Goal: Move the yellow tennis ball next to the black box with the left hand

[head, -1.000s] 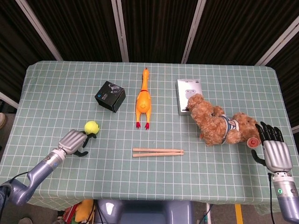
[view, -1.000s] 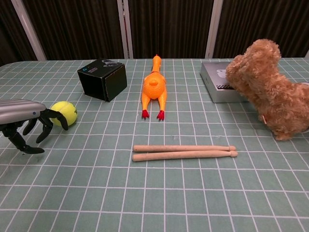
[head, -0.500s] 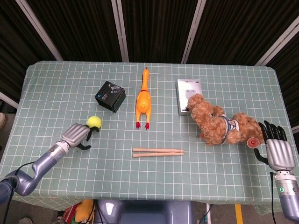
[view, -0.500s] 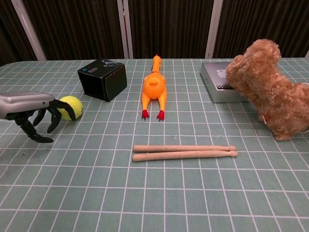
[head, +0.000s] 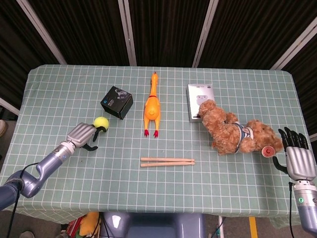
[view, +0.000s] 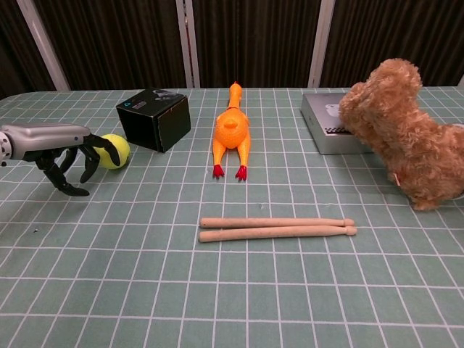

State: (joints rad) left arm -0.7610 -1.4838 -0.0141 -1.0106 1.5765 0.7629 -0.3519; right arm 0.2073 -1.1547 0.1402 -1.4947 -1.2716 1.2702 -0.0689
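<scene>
— While my left hand (view: 64, 154) sits low over the green checked table (view: 290, 290), what is it doing?

— My fingers (view: 93, 161) curl down around the near side of the yellow tennis ball (view: 114, 151). They touch it, but I cannot tell if I am really holding it or just pressing on it.

— Where is the ball?

— It is on the table, just beside the black box (view: 154, 118), at the box's front left corner. From the head view the ball (head: 101, 122) sits a little in front of the box (head: 117, 102), very close to it.

— What comes after the box?

— An orange rubber chicken (view: 230, 134) lies flat, with its head pointing away from me. Two wooden sticks (view: 278, 228) lie side by side, touching, nearer to me than the chicken.

— And on the other side?

— A grey box (head: 199, 101) lies flat, and a brown teddy bear (head: 236, 132) leans on its corner. My right hand (head: 298, 157) is by the table edge, near the bear's rear end. Its fingers are spread and hold nothing.
</scene>
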